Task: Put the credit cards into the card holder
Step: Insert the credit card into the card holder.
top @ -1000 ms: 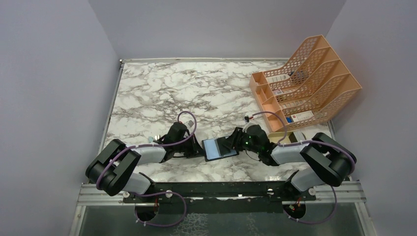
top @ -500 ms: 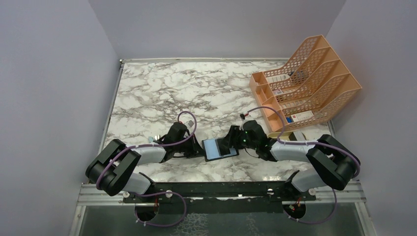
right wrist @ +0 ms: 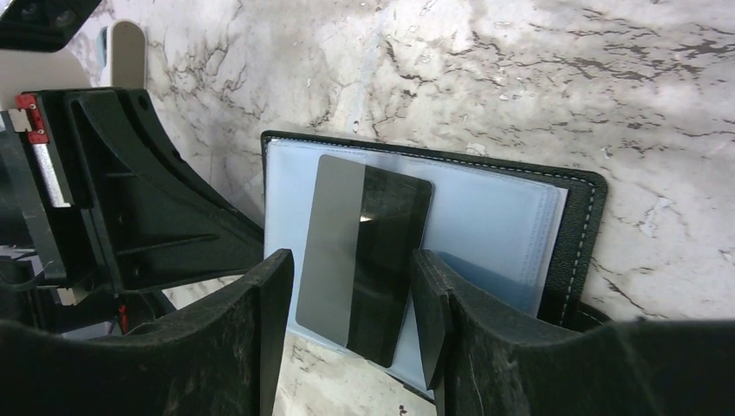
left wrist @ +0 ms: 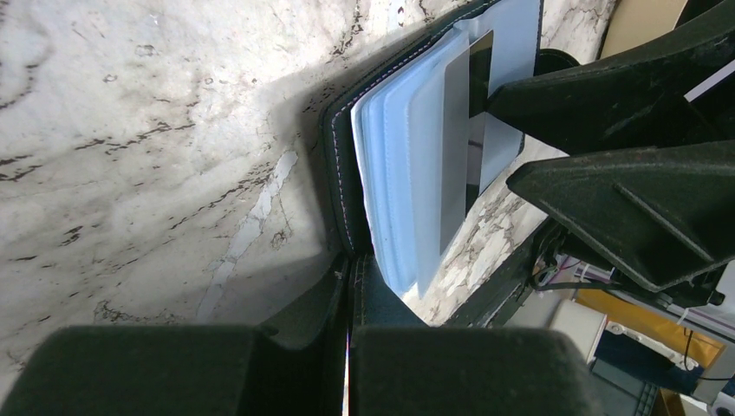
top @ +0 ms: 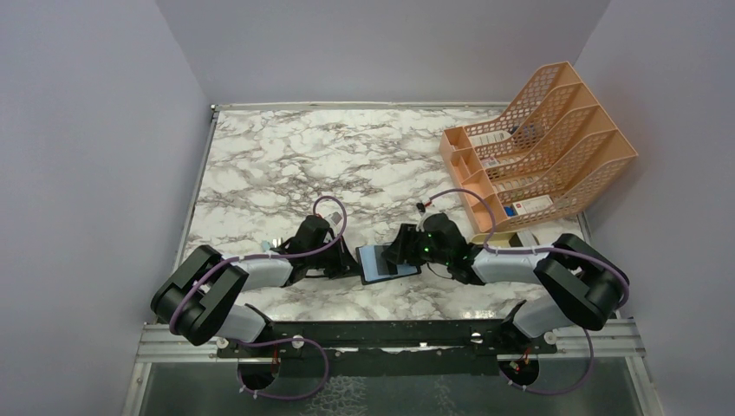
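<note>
Close to the near edge of the marble worktop (top: pixel 286 165), between the two arms, you find the card holder (right wrist: pixel 511 217) lying open and flat, its pale blue sleeves (left wrist: pixel 407 173) facing up. Your left tool (left wrist: pixel 349 269) is closed on the holder's black cover at one side, most likely to pin it so it cannot slide or fold while a card goes in. Your right tool (right wrist: pixel 354 260) is part open over one card (right wrist: pixel 364 217), dark grey and glossy in this light. The card lies on the sleeves, slightly tilted, with its free short edge pointing away from the wrist. It is partly tucked into a clear pocket. Holding the card by its edges leaves the leading end free to slip in. The two tools sit very near each other across the holder, so the left tool is the likeliest thing to crowd the card's path. No other loose cards show in any view. Well apart, at the far right of the worktop, an orange mesh file rack (top: pixel 555 130) holds white boxes (top: pixel 530 204) in its slots, and it does not block the work.
</note>
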`<state>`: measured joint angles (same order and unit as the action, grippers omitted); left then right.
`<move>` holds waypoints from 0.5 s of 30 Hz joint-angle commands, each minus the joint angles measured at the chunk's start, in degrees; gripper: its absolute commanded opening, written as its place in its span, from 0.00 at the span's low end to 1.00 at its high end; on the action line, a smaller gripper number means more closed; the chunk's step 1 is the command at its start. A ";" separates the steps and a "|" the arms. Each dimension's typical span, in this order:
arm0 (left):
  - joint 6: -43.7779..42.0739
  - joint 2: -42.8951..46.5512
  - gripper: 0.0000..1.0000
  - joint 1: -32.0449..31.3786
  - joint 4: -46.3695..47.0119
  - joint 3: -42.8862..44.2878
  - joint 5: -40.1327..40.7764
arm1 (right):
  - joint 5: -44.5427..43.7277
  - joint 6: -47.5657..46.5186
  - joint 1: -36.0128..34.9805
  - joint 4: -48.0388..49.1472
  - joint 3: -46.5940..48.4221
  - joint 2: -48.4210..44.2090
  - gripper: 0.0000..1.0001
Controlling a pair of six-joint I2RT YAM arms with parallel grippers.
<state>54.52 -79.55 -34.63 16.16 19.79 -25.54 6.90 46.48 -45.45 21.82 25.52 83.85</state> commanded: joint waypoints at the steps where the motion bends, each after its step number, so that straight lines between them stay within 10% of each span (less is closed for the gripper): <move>1: -1.40 -0.40 0.00 -0.35 -1.57 -0.40 -0.34 | 2.36 0.84 -0.94 2.44 0.75 0.66 0.52; 15: -1.75 -0.55 0.00 -0.35 -1.40 -0.41 -0.54 | 4.31 -0.94 -1.05 3.87 1.52 0.76 0.48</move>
<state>54.33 -79.57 -34.63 16.21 19.79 -25.58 10.92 46.65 -46.09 25.58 25.50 84.97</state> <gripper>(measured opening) 0.012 0.486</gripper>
